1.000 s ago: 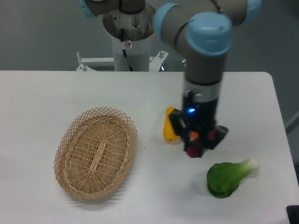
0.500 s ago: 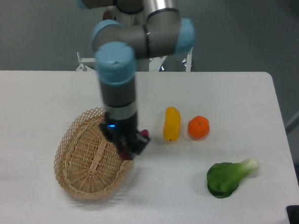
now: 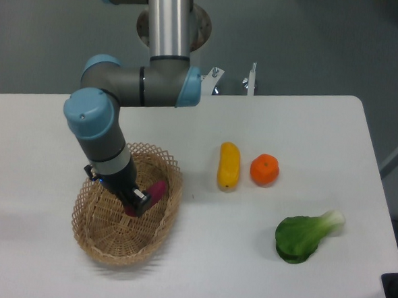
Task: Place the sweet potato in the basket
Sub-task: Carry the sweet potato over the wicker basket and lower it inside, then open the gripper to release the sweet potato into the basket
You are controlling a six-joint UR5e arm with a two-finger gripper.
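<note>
The gripper point(image 3: 137, 202) is down inside the wicker basket point(image 3: 92, 237), just right of the basket's middle, with the arm leaning in from the upper left. Its fingers pinch the middle of the sweet potato point(image 3: 154, 193), a short magenta tuber that sticks out from the gripper toward the basket's right rim. The tuber lies within the basket's outline, tilted up to the right; whether it touches the woven floor cannot be told from this view. To the right of the basket, well apart from it on the white table point(image 3: 308, 129), a yellow oblong vegetable point(image 3: 228, 166) lies upright in the view. A round orange fruit point(image 3: 264, 170) sits just beside that, farther from the basket. A green bok choy point(image 3: 304, 236) lies farther still from the basket, near the table's front right.
</note>
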